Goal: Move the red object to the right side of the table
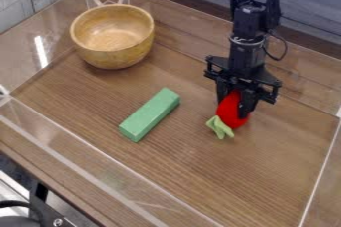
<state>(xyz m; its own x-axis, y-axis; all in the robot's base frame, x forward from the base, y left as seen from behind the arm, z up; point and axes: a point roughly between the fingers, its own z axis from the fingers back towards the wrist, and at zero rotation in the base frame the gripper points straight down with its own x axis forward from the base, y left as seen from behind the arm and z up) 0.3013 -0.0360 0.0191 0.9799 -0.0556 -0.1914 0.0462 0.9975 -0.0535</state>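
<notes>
The red object (232,109), a small bright red toy fruit with a light green leafy end (221,126), sits low on the brown wood-grain table (200,176), right of centre. My black gripper (238,97) points almost straight down over it, its fingers shut on the fruit's upper red part. The leafy end sticks out below and to the left of the fingers, touching the tabletop. The black arm rises up behind the gripper to the frame's top edge.
A flat green rectangular block (150,113) lies diagonally left of the fruit. A wooden bowl (114,35) stands at the back left. Low clear acrylic walls (317,186) border the table on all sides.
</notes>
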